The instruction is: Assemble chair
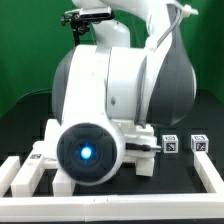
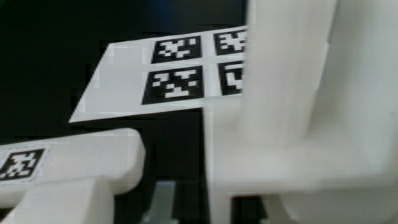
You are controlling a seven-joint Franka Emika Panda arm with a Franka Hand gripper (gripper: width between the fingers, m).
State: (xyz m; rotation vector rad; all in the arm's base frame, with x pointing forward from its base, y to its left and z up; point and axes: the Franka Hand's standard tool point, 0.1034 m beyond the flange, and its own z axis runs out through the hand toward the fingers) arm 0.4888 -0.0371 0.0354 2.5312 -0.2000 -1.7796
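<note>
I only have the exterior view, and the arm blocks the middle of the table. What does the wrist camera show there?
Observer: The marker board, tilted up with four tags showing.
Operator: Any chair parts near it?
Observer: Yes, a tall white part stands in front of the board and hides one edge of it.
Operator: Anything else?
Observer: A second white part, close to the camera, with a tag on it.
</note>
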